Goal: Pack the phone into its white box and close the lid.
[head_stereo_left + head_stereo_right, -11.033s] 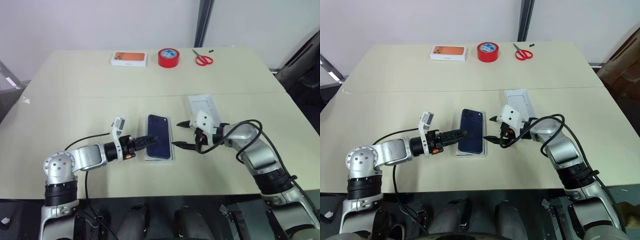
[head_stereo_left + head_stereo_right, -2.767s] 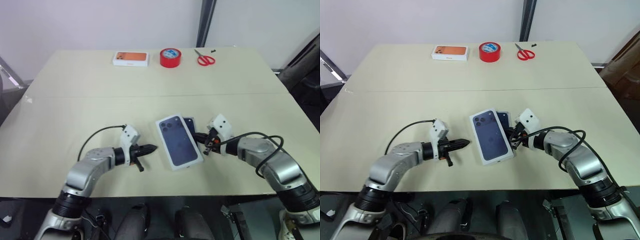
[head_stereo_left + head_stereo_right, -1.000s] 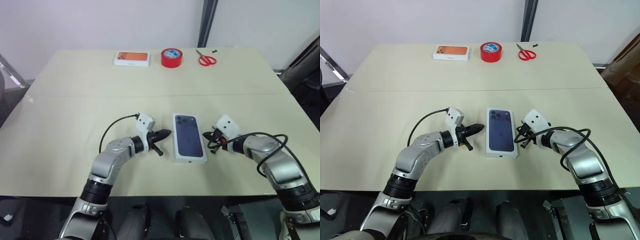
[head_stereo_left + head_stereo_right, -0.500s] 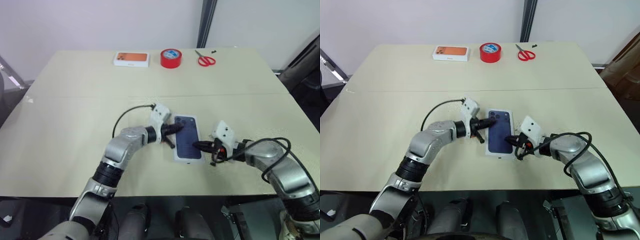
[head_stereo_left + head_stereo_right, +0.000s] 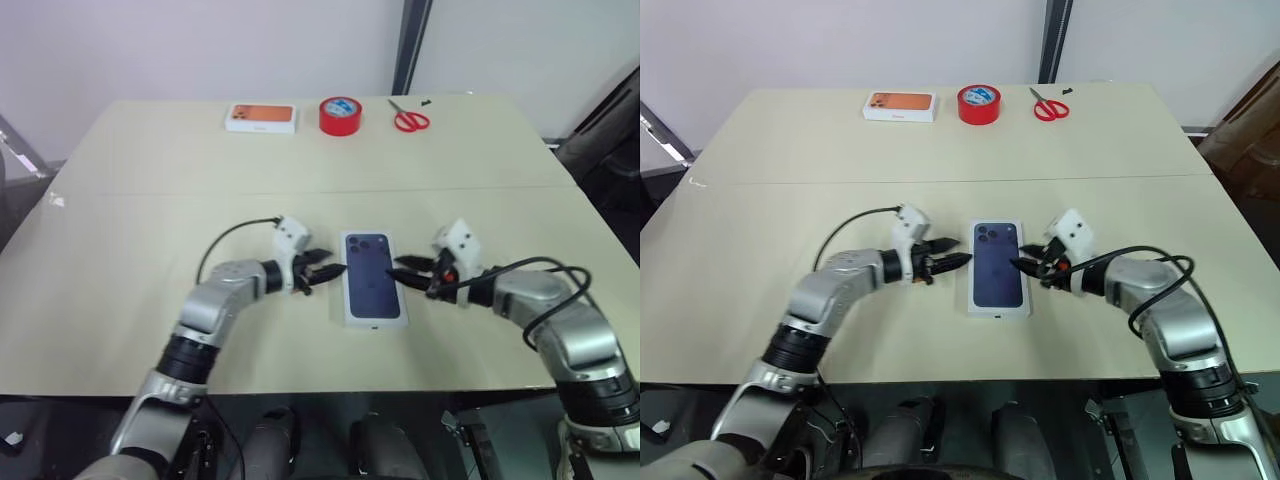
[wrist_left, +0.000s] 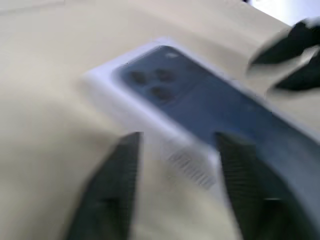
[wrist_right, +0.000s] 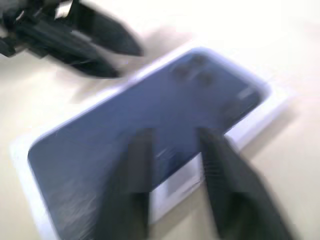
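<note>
The lid (image 5: 371, 276), white with a dark blue phone picture on top, lies flat in the middle of the table over the white box, whose tray is hidden beneath it. The phone is hidden. My left gripper (image 5: 331, 265) hovers open just off the lid's left long side, touching nothing. My right gripper (image 5: 401, 271) is open at the lid's right long side, its tips by the edge and nothing between them. The left wrist view shows the lid (image 6: 210, 105) ahead of my spread fingers (image 6: 117, 185). The right wrist view shows the lid (image 7: 125, 145) close under that gripper.
Along the table's far edge stand a white box with an orange picture (image 5: 261, 117), a red tape roll (image 5: 339, 114) and red scissors (image 5: 408, 120). A seam (image 5: 200, 192) runs across the table behind the lid.
Half a second ago both grippers were shut with their tips on the lid. Both have drawn back to its sides and opened. The lid lies where it was.
</note>
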Controlling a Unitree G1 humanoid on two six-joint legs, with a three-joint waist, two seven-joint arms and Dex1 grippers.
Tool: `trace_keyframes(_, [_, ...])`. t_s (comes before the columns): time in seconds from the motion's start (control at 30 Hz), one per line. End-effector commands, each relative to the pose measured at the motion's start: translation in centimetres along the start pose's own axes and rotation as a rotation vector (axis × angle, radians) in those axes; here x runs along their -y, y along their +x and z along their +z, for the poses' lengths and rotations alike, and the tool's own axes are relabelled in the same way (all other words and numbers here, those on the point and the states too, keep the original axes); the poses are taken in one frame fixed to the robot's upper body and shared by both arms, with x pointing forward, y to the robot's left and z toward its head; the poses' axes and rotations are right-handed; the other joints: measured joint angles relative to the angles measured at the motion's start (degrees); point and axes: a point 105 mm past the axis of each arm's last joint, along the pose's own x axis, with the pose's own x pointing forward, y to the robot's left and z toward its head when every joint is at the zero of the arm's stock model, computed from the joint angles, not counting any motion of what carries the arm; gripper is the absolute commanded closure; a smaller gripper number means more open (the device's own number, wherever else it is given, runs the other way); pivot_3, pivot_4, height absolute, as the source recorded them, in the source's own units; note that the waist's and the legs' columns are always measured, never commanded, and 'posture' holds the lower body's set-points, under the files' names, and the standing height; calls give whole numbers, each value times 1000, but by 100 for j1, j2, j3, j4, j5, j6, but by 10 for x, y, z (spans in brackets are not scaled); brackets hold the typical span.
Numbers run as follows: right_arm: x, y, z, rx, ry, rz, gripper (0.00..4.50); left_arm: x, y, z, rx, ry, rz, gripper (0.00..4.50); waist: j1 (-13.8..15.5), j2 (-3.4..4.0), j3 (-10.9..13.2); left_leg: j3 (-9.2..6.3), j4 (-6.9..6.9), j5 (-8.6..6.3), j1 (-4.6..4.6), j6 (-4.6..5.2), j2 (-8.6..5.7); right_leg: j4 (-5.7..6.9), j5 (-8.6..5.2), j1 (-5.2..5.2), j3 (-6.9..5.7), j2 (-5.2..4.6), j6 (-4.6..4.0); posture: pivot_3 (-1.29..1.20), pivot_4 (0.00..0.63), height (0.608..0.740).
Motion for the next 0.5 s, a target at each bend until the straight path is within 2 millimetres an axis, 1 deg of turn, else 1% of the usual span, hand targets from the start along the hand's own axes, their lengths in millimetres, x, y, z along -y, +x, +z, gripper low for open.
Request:
trace_keyframes(0.03, [6,-10,19,82,-31,-8,1171,-8,-32,29,98,59,-26,106,2,1,0,0,0,0,-1,0,0,-1,0,1,0,0,0,0,150,734])
trace_keyframes(0.07, [7,-12,19,82,-48,-14,587,-12,-40,31,101,69,-24,0,2,1,0,1,0,0,0,0,-1,-1,0,1,1,-2,0,0,150,734])
trace_keyframes(0.1, [7,-13,19,79,-54,-14,117,-17,-48,31,101,78,-3,0,2,1,1,1,0,0,-1,0,-1,-1,0,2,0,-2,0,0,150,734])
trace_keyframes(0.13, [7,-16,18,81,-59,-15,44,-22,-57,30,81,87,12,0,7,3,0,1,0,-1,0,1,-1,-1,0,1,1,-3,0,0,150,734])
trace_keyframes(0.2, [8,-24,17,89,-35,-15,44,-30,-79,25,56,84,36,0,11,2,1,1,-1,-1,0,1,-1,-2,0,2,0,-3,0,0,150,734])
trace_keyframes(0.27, [8,-32,12,74,-37,-17,44,-34,-94,19,42,84,60,0,16,4,2,1,-3,-1,0,2,-1,-2,0,1,1,-4,0,0,150,734])
trace_keyframes(0.37, [6,-42,8,63,-32,-18,44,-37,-114,7,11,66,100,0,23,5,2,1,-3,-3,0,4,-1,-3,0,2,2,-6,-1,0,150,734])
trace_keyframes(0.43, [6,-46,5,51,-43,-19,44,-38,-120,4,5,59,117,0,30,5,3,1,-3,-4,0,6,0,-3,0,4,1,-8,-1,0,150,734])
trace_keyframes(0.5, [6,-53,-2,26,-32,-26,44,-40,-132,-4,-14,58,154,0,32,5,3,1,-3,-5,0,7,0,-3,0,5,0,-8,-2,0,150,734])
